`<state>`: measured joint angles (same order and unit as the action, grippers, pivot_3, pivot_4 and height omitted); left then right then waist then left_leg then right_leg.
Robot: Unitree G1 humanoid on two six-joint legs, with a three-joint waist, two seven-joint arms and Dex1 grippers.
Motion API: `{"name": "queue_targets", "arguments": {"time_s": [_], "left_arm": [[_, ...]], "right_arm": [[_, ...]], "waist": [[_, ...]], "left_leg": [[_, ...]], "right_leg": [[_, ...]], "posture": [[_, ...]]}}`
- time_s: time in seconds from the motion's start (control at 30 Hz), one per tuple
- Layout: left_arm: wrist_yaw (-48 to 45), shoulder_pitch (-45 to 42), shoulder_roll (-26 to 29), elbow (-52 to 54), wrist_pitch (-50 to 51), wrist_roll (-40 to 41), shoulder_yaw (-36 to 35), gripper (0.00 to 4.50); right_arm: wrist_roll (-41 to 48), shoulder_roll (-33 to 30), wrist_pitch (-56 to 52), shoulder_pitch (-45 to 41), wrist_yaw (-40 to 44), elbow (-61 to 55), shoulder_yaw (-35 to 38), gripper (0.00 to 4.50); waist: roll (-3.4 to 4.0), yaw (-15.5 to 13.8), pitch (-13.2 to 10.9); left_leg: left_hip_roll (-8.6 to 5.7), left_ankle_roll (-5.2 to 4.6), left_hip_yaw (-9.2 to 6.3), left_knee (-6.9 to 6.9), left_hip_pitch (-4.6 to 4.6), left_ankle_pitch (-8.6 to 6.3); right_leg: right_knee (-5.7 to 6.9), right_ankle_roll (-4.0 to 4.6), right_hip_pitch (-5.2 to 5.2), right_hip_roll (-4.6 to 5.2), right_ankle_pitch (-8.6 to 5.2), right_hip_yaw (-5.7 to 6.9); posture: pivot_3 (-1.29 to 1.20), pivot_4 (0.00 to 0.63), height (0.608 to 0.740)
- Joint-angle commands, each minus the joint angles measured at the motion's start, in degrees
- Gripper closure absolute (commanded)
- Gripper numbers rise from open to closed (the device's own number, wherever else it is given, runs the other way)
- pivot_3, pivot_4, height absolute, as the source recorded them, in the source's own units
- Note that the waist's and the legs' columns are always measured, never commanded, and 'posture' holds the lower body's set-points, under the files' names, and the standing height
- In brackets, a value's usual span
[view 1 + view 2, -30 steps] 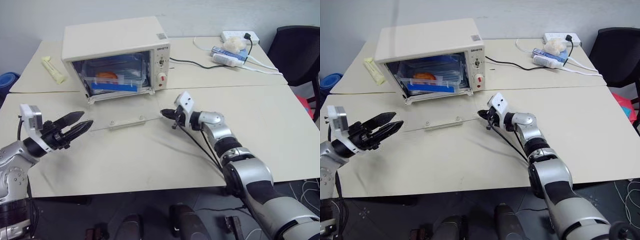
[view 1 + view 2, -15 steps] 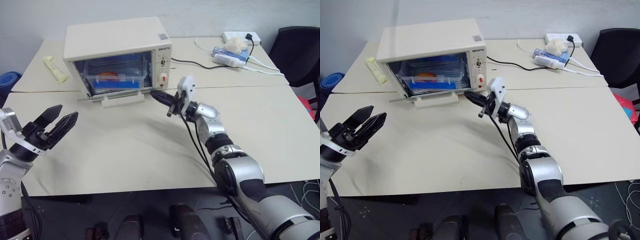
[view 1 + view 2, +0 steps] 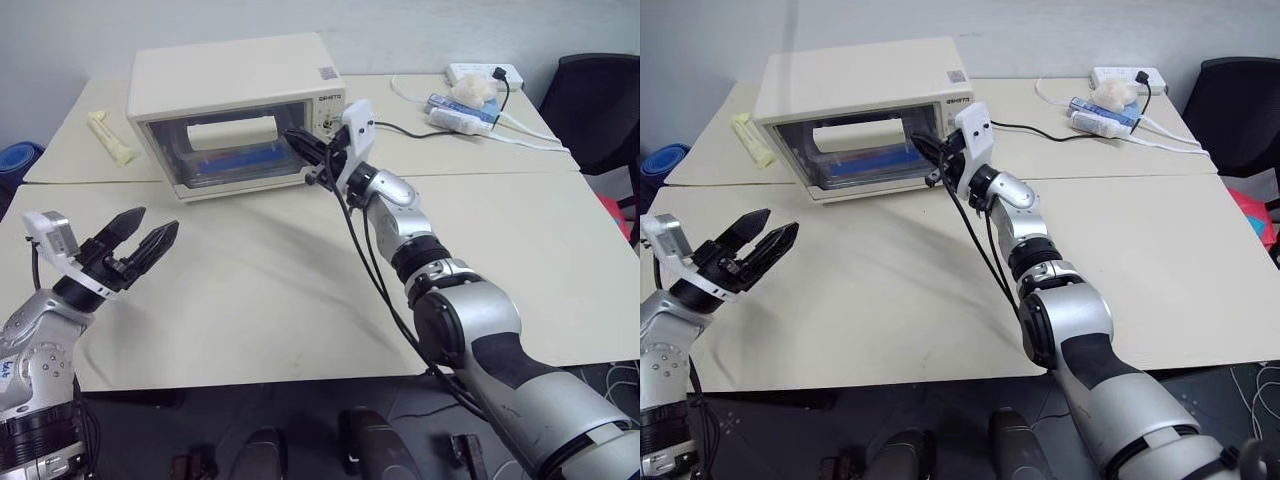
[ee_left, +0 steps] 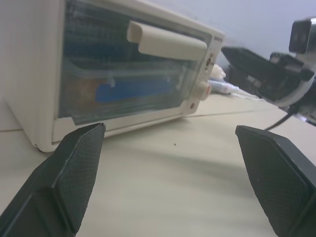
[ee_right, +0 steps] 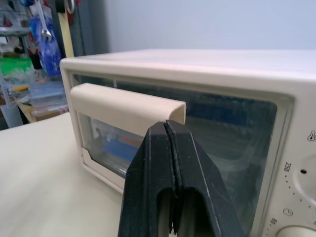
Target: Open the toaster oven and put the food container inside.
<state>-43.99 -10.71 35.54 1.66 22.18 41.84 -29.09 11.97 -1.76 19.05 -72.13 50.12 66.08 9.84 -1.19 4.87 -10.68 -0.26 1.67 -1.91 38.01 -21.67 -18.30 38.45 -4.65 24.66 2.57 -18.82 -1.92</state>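
The boxy cream-white toaster oven (image 3: pixel 235 110) with its glass front door stands toward the far left of the pale beige desk (image 3: pixel 300 290). The door is upright and shut, with the white bar handle (image 3: pixel 232 132) across its upper part.

The small clear plastic food container (image 4: pixel 123 91) with blue side clips sits inside the oven, visible through the glass — placement appears complete, and the shut door suggests the closing step is at or near its end.

The right gripper (image 3: pixel 300 143) has its two black fingers pressed together. The tips sit at the right end of the handle; contact cannot be confirmed. Joined fingers give a stiff point, suited to pushing a door rather than grasping.

The left gripper (image 3: pixel 140 232) hovers over the near left of the desk with its fingers spread wide and nothing between them — well apart from the oven, probably parked clear of the door's swing.
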Motion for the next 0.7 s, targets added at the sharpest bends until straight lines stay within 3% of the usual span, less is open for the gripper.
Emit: {"name": "queue_targets", "arguments": {"time_s": [0.03,0.13,0.27,0.4,0.53,0.7], "left_arm": [[-4.6,2.2,3.7,1.5,-4.1,-3.6,0.3,0.02],[-8.5,5.5,6.7,1.7,-6.9,-6.6,1.4,0.00],[-11.7,9.1,8.9,2.2,-9.1,-9.2,2.6,0.00],[-14.3,11.5,9.3,1.1,-14.1,-12.8,4.2,0.00],[-14.5,15.3,7.9,1.8,-17.1,-14.4,4.4,0.00],[-12.1,16.8,6.2,2.6,-19.9,-15.9,4.3,0.00]], "right_arm": [[4.4,-4.5,-6.4,9.1,9.7,-16.9,-1.1,4.50],[5.7,-11.1,-13.6,21.6,16.6,-36.0,-5.5,3.90],[8.4,-20.6,-18.6,35.9,22.5,-53.3,-7.2,2.68],[7.1,-27.9,-10.6,46.1,28.1,-58.4,-7.6,1.32],[8.9,-31.1,-10.5,55.6,26.6,-61.2,-5.1,0.13],[11.2,-32.1,-11.1,60.4,24.5,-65.0,-3.8,0.05]], "waist": [[0.00,-0.1,0.0],[0.01,-0.5,0.0],[0.03,-1.1,0.0],[0.04,-1.5,0.0],[0.03,-2.1,0.0],[0.03,-2.2,0.0]], "left_leg": [[0.00,-0.01,-0.01,-0.02,0.00,-0.01],[-0.01,-0.08,-0.05,-0.02,-0.01,-0.08],[-0.03,-0.16,0.00,-0.02,-0.02,-0.13],[0.00,-0.35,0.14,-0.05,0.16,-0.21],[0.05,-0.42,0.13,-0.11,0.44,-0.24],[0.06,-0.46,0.16,-0.11,0.44,-0.26]], "right_leg": [[-0.01,0.00,-0.01,0.00,0.00,0.00],[-0.15,0.00,-0.07,0.04,0.00,0.02],[-0.31,0.00,-0.08,0.07,0.00,-0.01],[-0.50,0.00,-0.16,0.02,0.00,-0.09],[-0.55,0.01,-0.42,-0.01,-0.01,-0.10],[-0.56,0.01,-0.42,0.00,-0.01,-0.14]], "posture": [[0.00,0.150,0.740],[0.00,0.150,0.740],[0.00,0.150,0.740],[0.00,0.150,0.740],[0.00,0.150,0.740],[0.00,0.150,0.740]]}}
